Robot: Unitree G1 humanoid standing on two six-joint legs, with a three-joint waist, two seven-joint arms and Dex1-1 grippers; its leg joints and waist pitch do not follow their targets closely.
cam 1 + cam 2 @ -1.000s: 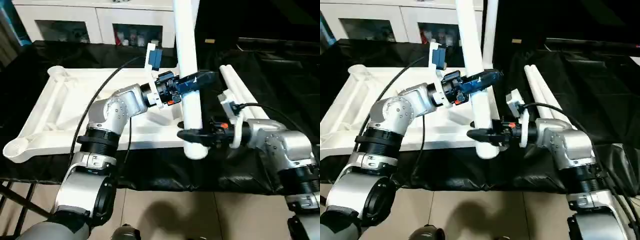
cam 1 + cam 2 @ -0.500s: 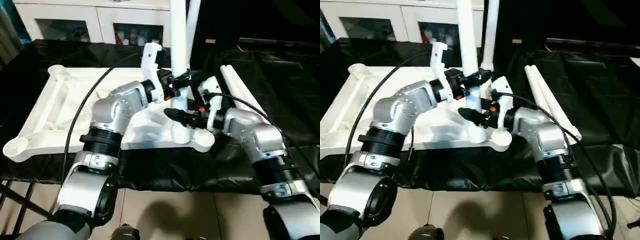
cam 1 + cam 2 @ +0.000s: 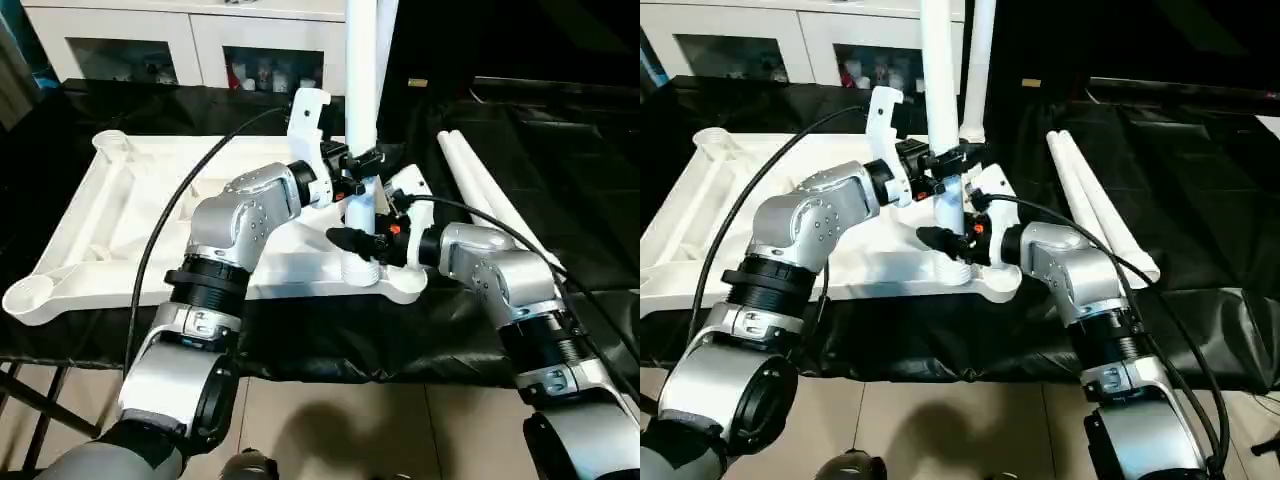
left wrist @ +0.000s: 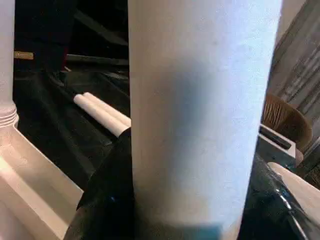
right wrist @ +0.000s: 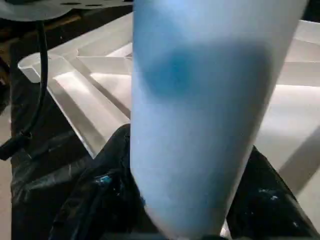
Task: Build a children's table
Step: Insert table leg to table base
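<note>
A white plastic rectangular table top (image 3: 150, 215) lies upside down on a black cloth-covered surface (image 3: 560, 170), its cross-ribbed underside facing up and round sockets at its corners. A long white tubular leg (image 3: 360, 120) stands upright with its threaded lower end beside the near corner socket (image 3: 385, 280). Both grippers meet at this leg. The left gripper (image 3: 362, 165) pinches the leg partway up, one black finger on each side of the tube. Just below it, the right gripper (image 3: 352, 240) closes around the leg close to the threaded end, right beside the socket; the right wrist view shows its black fingers (image 5: 107, 195) pressed against both sides of the tube. A second white leg (image 3: 978, 65) stands upright beyond the left gripper, already seated in the far corner socket. Two more white tubular legs (image 3: 490, 205) lie side by side on the black cloth, beyond and outward of the right gripper. A white glass-door cabinet (image 3: 130, 45) stands behind the table top.
</note>
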